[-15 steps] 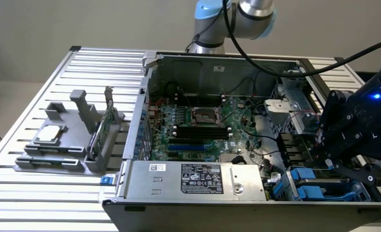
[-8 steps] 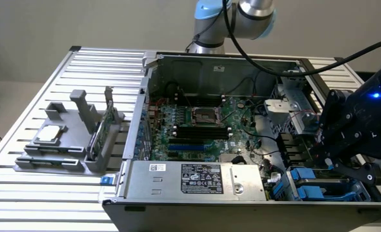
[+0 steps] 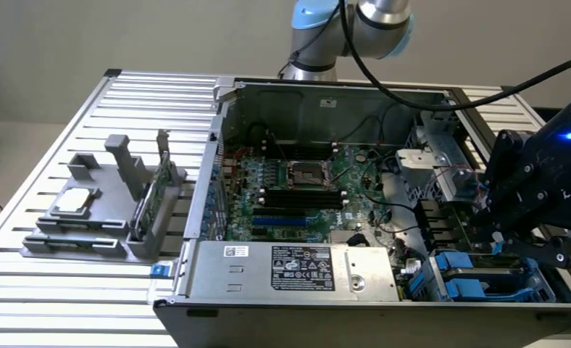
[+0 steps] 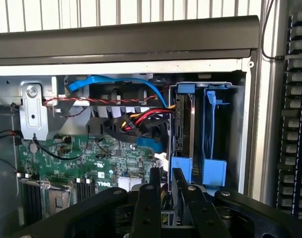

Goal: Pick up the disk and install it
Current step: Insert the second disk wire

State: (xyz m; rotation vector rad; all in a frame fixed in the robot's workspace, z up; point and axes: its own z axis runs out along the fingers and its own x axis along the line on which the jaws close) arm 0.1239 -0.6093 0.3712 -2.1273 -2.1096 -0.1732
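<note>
Holder [image 3: 102, 217] with chip [image 3: 76, 201] and green card [image 3: 148, 203] on the bench [image 3: 34, 304]; open computer case [image 3: 266, 90]; gripper [image 4: 166, 184], fingers nearly closed and empty, above the disk [image 4: 183, 124], seated upright in the blue drive bay [image 3: 484, 279].

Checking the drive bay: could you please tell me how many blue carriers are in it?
2, side by side: the inner carrier, and the outer carrier by the case wall. Others may be hidden.
</note>
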